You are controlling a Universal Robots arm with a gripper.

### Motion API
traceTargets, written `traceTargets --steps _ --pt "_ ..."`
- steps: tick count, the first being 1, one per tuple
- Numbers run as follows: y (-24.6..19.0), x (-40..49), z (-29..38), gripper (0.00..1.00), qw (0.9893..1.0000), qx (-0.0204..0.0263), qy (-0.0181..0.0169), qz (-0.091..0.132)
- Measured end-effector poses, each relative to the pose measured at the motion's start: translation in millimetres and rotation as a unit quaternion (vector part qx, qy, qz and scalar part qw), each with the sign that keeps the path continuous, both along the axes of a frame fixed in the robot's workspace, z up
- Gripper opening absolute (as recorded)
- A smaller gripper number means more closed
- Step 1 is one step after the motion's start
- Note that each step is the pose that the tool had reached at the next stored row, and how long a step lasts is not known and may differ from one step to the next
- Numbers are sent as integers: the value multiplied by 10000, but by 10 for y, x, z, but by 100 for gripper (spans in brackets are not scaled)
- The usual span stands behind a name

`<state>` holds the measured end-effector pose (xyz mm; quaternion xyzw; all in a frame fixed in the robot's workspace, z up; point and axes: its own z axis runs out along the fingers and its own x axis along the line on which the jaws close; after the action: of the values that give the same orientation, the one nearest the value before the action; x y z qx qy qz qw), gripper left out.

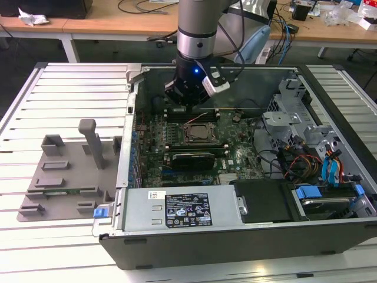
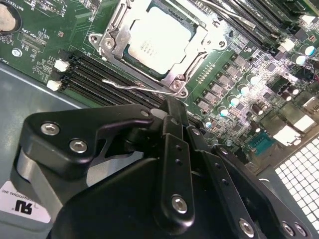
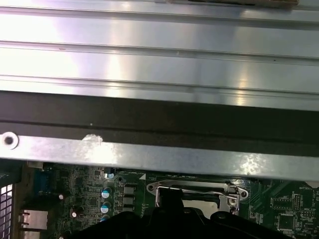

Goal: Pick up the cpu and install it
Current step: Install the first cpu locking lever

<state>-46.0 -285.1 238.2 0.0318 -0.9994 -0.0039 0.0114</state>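
Note:
The cpu [image 2: 157,40], a small square chip with a pale silver top, lies flat in the motherboard socket [image 1: 197,132] with a metal frame around it. A thin wire lever [image 2: 127,83] runs along the socket's edge. My gripper [image 2: 173,105] hovers just off that edge, above the memory slots [image 2: 94,74], its black fingers [image 2: 174,149] drawn together, shut with nothing visible between them. In the exterior view the gripper [image 1: 187,101] hangs inside the open computer case, just behind the socket. The first wrist view has the socket [image 3: 197,196] beyond the gripper's black body.
A grey fixture plate with posts [image 1: 70,171] sits on the slatted table at the exterior view's left. The power supply [image 1: 177,209] fills the case's front, and a drive cage with cables [image 1: 306,159] fills its right. The case wall [image 3: 149,154] stands close behind the socket.

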Motion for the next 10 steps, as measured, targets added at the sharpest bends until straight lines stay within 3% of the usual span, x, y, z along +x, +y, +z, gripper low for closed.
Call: traceTargets --steps 10 --pt "7 37 -126 11 10000 0 0 0"
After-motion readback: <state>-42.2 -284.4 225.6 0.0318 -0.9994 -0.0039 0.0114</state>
